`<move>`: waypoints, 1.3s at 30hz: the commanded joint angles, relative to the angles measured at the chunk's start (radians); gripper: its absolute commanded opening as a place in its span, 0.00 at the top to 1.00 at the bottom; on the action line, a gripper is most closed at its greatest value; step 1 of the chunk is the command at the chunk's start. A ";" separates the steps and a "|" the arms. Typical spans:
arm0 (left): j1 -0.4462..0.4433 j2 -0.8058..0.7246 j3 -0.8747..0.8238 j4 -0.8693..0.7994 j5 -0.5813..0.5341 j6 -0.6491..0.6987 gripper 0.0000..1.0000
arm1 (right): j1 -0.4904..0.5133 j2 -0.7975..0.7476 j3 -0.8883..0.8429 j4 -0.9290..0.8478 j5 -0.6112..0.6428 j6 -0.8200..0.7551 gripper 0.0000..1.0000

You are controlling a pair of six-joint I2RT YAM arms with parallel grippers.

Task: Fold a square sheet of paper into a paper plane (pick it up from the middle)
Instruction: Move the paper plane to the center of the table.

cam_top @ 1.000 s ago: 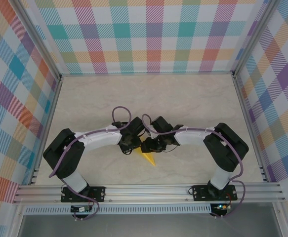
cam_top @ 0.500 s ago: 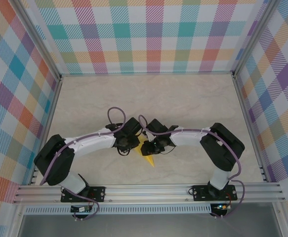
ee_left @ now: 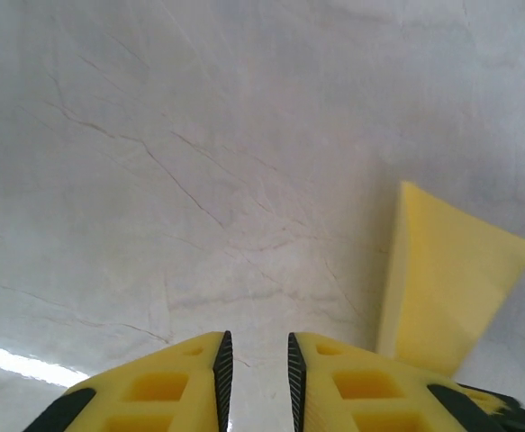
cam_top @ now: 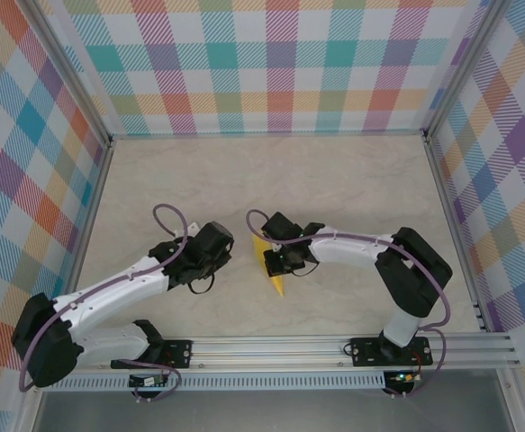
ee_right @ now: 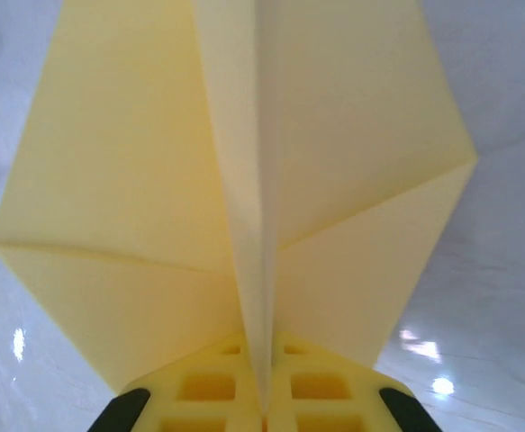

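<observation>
The yellow sheet of paper is folded into a pointed paper plane (cam_top: 275, 280) with two wings and a centre crease. It stands off the table near the front middle. My right gripper (cam_top: 276, 260) is shut on its centre fold. In the right wrist view the wings (ee_right: 136, 180) spread to both sides above the right gripper (ee_right: 264, 360), with the fold pinched between the pads. My left gripper (cam_top: 228, 244) is left of the plane and apart from it. Its fingers (ee_left: 256, 346) stand slightly open with nothing between them, and the plane (ee_left: 442, 288) shows to their right.
The marble-patterned tabletop (cam_top: 334, 180) stretches behind both arms. Plaid walls (cam_top: 271, 63) close off the back and both sides. An aluminium rail (cam_top: 271, 346) carrying the arm bases runs along the near edge.
My left arm has pulled back to the left, away from the paper. My right gripper has closed on the centre fold and now holds the plane alone, shifted slightly back and left.
</observation>
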 commanded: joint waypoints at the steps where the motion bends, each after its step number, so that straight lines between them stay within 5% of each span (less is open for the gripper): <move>1: 0.004 -0.074 -0.048 -0.052 -0.105 -0.037 0.73 | -0.022 -0.015 0.089 -0.128 0.172 0.023 0.93; 14: 0.012 -0.219 -0.122 -0.070 -0.135 -0.040 0.69 | -0.093 0.295 0.439 -0.345 0.219 0.046 0.88; 39: 0.019 -0.199 -0.134 -0.027 -0.109 -0.032 0.68 | -0.098 0.452 0.482 -0.396 0.218 0.098 0.70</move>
